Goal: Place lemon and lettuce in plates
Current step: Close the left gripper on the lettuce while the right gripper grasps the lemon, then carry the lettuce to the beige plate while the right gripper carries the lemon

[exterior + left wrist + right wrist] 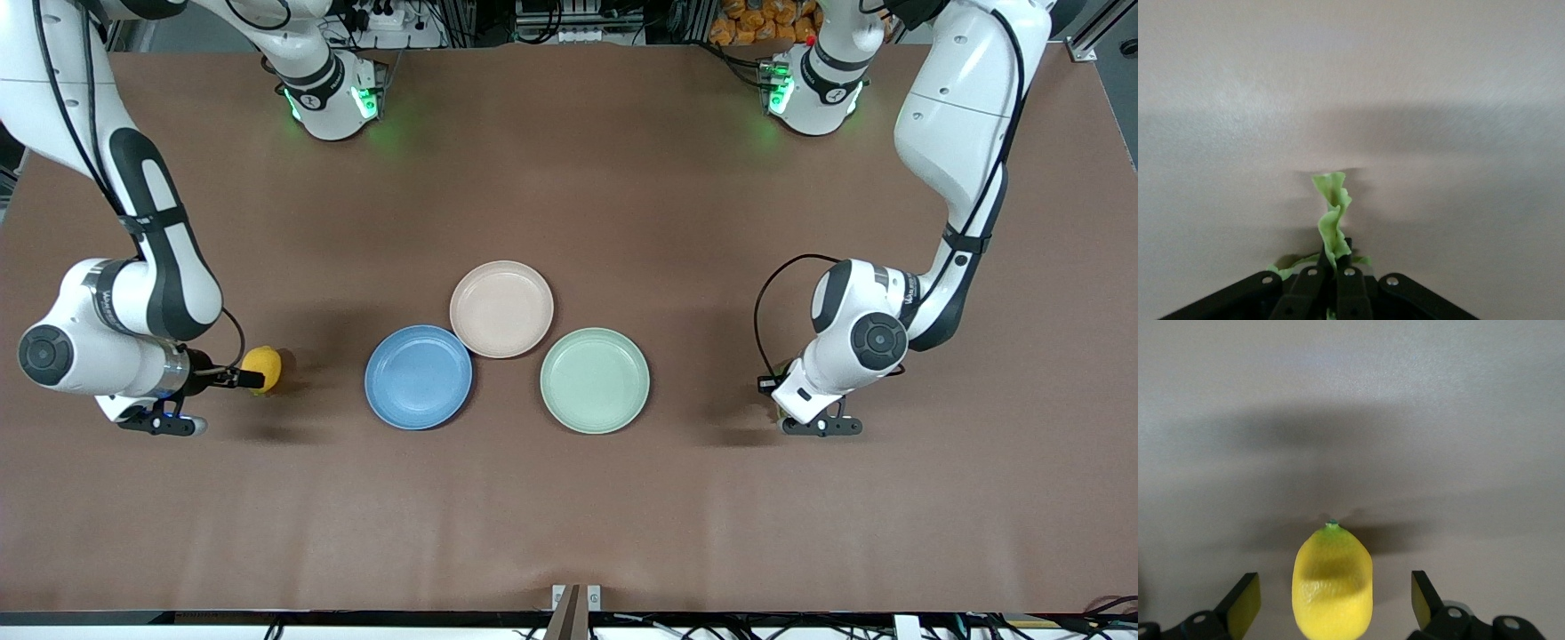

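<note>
The yellow lemon (263, 368) lies on the brown table toward the right arm's end, beside the blue plate (418, 376). My right gripper (252, 379) is low at the lemon. In the right wrist view the lemon (1332, 587) sits between the open fingers (1245, 600), with a gap on each side. My left gripper (782, 405) is low at the table toward the left arm's end, and it hides the lettuce in the front view. In the left wrist view my left gripper (1336, 257) is shut on the green wrinkly lettuce (1330, 213). The beige-pink plate (500, 308) is empty.
A pale mint green plate (594, 380) lies beside the blue and beige-pink plates, between them and my left gripper. All three plates touch or nearly touch at the table's middle.
</note>
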Robot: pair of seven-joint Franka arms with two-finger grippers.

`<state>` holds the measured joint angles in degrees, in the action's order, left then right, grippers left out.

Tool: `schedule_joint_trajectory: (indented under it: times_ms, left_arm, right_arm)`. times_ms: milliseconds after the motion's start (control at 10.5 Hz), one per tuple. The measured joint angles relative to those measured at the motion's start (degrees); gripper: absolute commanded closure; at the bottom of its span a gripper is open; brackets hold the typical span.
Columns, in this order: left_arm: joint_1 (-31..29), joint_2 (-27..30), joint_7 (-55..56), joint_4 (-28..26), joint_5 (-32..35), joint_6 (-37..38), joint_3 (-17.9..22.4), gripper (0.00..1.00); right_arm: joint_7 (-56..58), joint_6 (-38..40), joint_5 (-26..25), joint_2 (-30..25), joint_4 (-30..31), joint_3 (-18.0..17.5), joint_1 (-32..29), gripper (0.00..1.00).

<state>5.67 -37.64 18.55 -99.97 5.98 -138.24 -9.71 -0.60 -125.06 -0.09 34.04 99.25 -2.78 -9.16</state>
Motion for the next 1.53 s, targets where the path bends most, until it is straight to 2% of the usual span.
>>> schedule_joint_trajectory:
  times_ms: [286,477,573,668,859,1050,1336,1527]
  left_arm:
    - [1.53,2.97,6.95,0.24,0.0,0.0,-0.39,1.0]
    - [3.58,3.91,11.17,0.24,0.0,0.0,-0.46,1.0]
    - [4.7,3.92,13.07,0.23,0.0,0.0,-0.47,1.0]
    - [5.75,3.95,14.96,0.23,0.0,0.0,-0.49,1.0]
    - [7.61,4.27,18.61,0.23,0.0,0.0,-0.51,1.0]
    - [9.3,4.8,21.95,0.23,0.0,0.0,-0.53,1.0]
    - [11.71,5.15,26.39,0.23,0.0,0.0,-0.57,1.0]
    - [14.04,5.29,30.37,0.23,0.0,0.0,-0.57,1.0]
  right_arm:
    - [-0.02,-5.04,0.01,1.4,2.63,-0.02,0.01,0.0]
    - [-0.02,-5.35,0.01,1.64,2.88,-0.04,0.01,0.0]
    - [-0.03,-5.36,0.01,1.64,2.89,-0.04,0.01,0.15]
    - [-0.03,-5.36,0.02,1.64,2.91,-0.08,0.01,0.38]
    - [-0.05,-5.34,0.03,1.64,2.94,-0.12,0.02,0.64]
    - [-0.07,-5.29,0.04,1.58,2.92,-0.13,0.03,0.74]
    - [-0.35,-5.05,0.04,1.58,2.92,-0.19,0.07,0.77]
    - [-1.26,-4.76,0.04,1.57,2.92,-0.32,0.16,0.83]
